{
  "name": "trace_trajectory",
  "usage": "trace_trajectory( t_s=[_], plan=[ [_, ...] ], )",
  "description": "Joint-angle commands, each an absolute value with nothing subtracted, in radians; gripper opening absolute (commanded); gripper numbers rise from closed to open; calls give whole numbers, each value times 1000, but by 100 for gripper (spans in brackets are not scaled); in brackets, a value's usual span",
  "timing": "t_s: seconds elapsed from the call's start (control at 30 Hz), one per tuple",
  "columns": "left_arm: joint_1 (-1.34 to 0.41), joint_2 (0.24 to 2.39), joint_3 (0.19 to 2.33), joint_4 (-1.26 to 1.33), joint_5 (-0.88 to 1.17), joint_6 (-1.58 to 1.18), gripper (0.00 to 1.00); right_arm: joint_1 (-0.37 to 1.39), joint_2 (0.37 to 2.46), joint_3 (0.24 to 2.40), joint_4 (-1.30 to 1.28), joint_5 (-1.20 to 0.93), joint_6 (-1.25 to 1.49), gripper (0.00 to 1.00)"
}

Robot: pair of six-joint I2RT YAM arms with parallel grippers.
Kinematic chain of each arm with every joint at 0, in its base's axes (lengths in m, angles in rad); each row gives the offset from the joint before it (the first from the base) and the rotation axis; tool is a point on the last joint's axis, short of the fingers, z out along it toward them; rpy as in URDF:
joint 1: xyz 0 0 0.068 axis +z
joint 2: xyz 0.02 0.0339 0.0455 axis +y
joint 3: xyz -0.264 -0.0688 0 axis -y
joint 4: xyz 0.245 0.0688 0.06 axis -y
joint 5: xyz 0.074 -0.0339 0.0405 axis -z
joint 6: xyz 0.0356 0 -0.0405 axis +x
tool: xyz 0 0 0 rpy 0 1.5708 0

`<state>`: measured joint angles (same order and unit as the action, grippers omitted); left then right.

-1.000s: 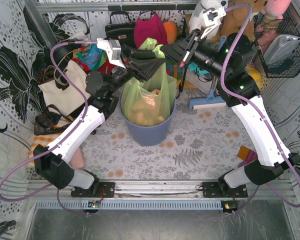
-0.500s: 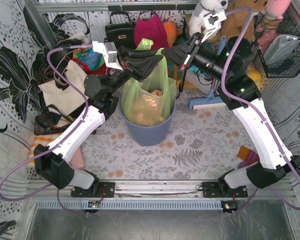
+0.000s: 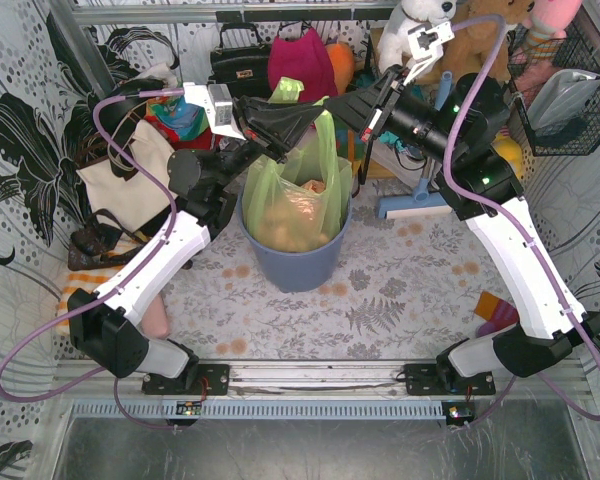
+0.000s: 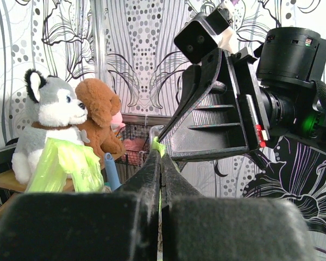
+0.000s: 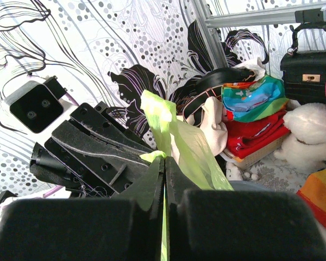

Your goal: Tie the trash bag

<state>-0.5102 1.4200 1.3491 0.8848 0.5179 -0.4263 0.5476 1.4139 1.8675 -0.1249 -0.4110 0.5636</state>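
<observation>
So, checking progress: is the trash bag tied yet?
Not tied: left gripper and right gripper each pinch a flap of the trash bag above the bin; no knot shows.

Translucent light-green thin plastic trash bag [image 3: 295, 205] sits in the blue-grey round plastic bin [image 3: 295, 268], mid-tabletop [image 3: 400, 285], between my two arms. My left pincer [image 3: 315, 118] and right pincer [image 3: 332, 104] come in from either side and nearly meet above the bin's far rim, each clamped onto a raised part of the bag's top. Cream fabric tote bag [image 3: 130, 175] lies left of the bin. Blue flat brush [image 3: 412, 207] lies on the tabletop to its right. Black leather handbag [image 3: 242, 62] stands behind.
</observation>
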Motion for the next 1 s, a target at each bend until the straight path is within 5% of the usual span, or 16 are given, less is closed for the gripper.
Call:
trace_trajectory(
  t_s=[0.0, 0.1, 0.3, 0.7, 0.97],
  plan=[
    [-516, 1404, 1352, 908, 557, -432, 0, 551, 1375, 1882, -97, -401, 550, 18],
    [-516, 1369, 1330, 880, 596, -400, 0, 551, 1376, 1912, -116, -391, 530, 34],
    [-517, 1298, 1254, 861, 641, -348, 0, 551, 1440, 2010, -153, -443, 502, 44],
    [-517, 1256, 1229, 861, 725, -336, 0, 551, 1759, 2484, -278, -807, 287, 51],
    [-516, 1251, 1238, 842, 753, -324, 0, 549, 1862, 2554, -312, -935, 174, 51]
  ],
)
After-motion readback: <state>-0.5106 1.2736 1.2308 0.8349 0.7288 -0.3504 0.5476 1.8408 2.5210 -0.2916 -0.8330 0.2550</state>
